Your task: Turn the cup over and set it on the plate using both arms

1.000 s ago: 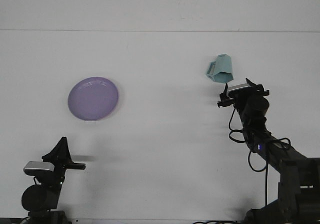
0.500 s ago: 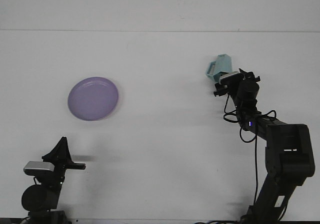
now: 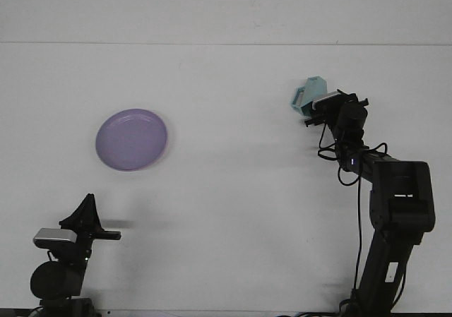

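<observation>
- The white worktop (image 3: 233,190) is wide and mostly bare, with only two objects on it, well apart from each other.
- The cup (image 3: 308,94) is pale teal, faceted, and sits far on the right side toward the back. It looks tipped or upside down rather than standing mouth-up, though from here I cannot make out its opening clearly.
- The right arm (image 3: 392,204) rises from the lower right corner and stretches forward, cables looping along it.
- The right hand (image 3: 319,106) is right up against the near side of the cup, partly covering its lower edge. The camera block on the wrist hides the fingers, so I cannot tell whether they are spread or closed, nor whether they actually grip the cup.
- The plate (image 3: 131,139) is round and lilac, lying flat on the left half of the worktop with nothing on it.
- The left hand (image 3: 88,214) sits low in the near left corner, pointing up and well short of the plate. It holds nothing, and its dark fingers look pressed together into a narrow tip.
</observation>
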